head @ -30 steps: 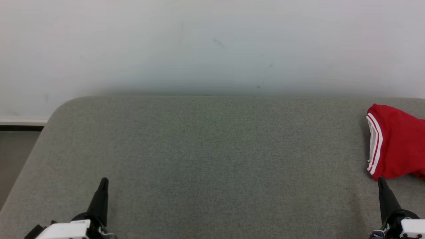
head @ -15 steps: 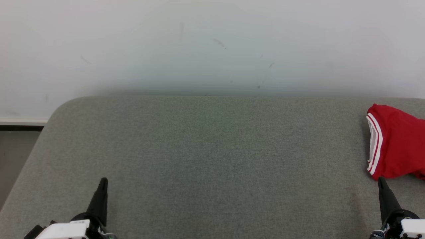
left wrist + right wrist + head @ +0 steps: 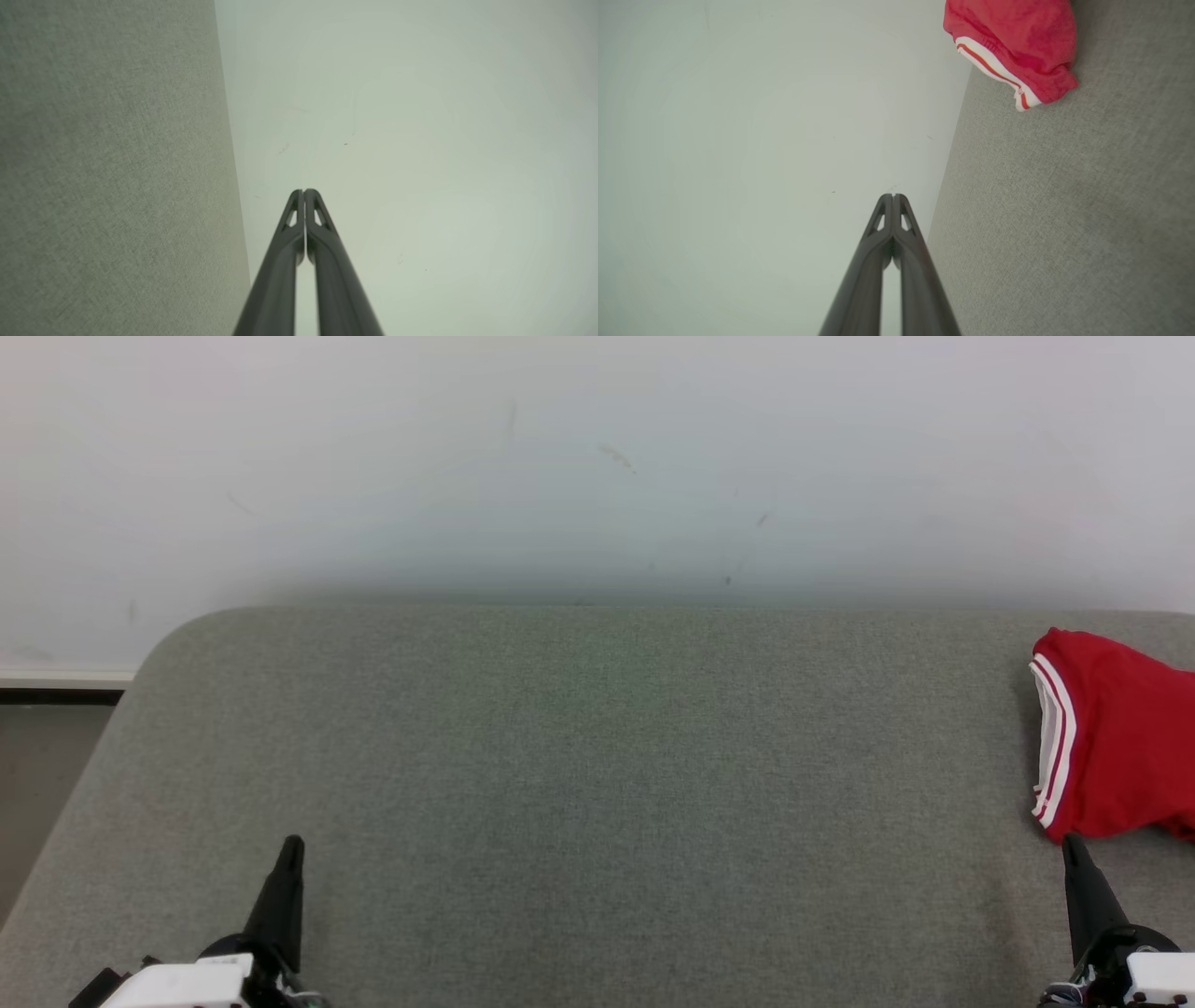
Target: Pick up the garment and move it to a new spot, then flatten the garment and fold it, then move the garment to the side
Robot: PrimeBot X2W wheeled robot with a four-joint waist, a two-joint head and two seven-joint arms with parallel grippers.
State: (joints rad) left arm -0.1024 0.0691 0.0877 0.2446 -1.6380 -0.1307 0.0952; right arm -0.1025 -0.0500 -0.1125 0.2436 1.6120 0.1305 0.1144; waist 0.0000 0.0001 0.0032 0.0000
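Note:
The garment (image 3: 1116, 747) is red with white stripes along one edge and lies bunched at the far right of the grey padded table (image 3: 597, 784), cut off by the picture's edge. In the right wrist view the garment (image 3: 1013, 46) sits at the top. My right gripper (image 3: 1072, 845) (image 3: 893, 196) is shut and empty, its tip just short of the garment's near edge. At the lower left my left gripper (image 3: 292, 845) (image 3: 303, 191) is shut too, holding nothing, far from the garment.
A pale wall (image 3: 597, 467) stands right behind the table's far edge. The table's rounded left corner (image 3: 177, 630) drops off to a strip of floor (image 3: 37, 784). Bare grey felt stretches between the two grippers.

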